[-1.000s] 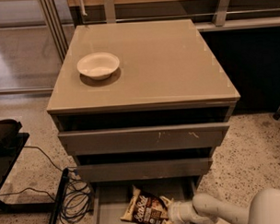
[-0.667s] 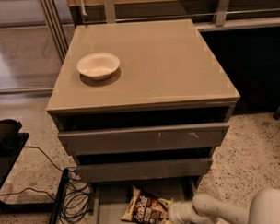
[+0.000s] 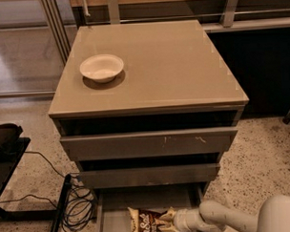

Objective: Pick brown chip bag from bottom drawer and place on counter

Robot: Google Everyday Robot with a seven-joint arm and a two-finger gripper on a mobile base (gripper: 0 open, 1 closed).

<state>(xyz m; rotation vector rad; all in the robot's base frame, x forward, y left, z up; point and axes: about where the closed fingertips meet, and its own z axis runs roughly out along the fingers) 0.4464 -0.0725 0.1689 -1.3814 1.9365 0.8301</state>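
Observation:
The brown chip bag (image 3: pixel 148 224) lies in the open bottom drawer (image 3: pixel 138 200), at the bottom edge of the camera view, with its white lettering facing up. My gripper (image 3: pixel 173 222) reaches in from the lower right and is closing on the bag's right end, low inside the drawer. The white arm (image 3: pixel 227 218) trails off to the lower right corner. The counter (image 3: pixel 176 64) is the taupe top of the cabinet above. The front part of the drawer and the bag's lower edge are cut off by the frame.
A white bowl (image 3: pixel 102 67) stands on the left side of the counter. Two taupe drawer fronts (image 3: pixel 150 144) overhang the bottom drawer. Black cables (image 3: pixel 77 208) lie on the speckled floor at the left, by a black stand (image 3: pixel 5 142).
The bag has shifted toward the front of the drawer and now lies flatter, with the gripper still at its right end. The cabinet and bowl have not moved.

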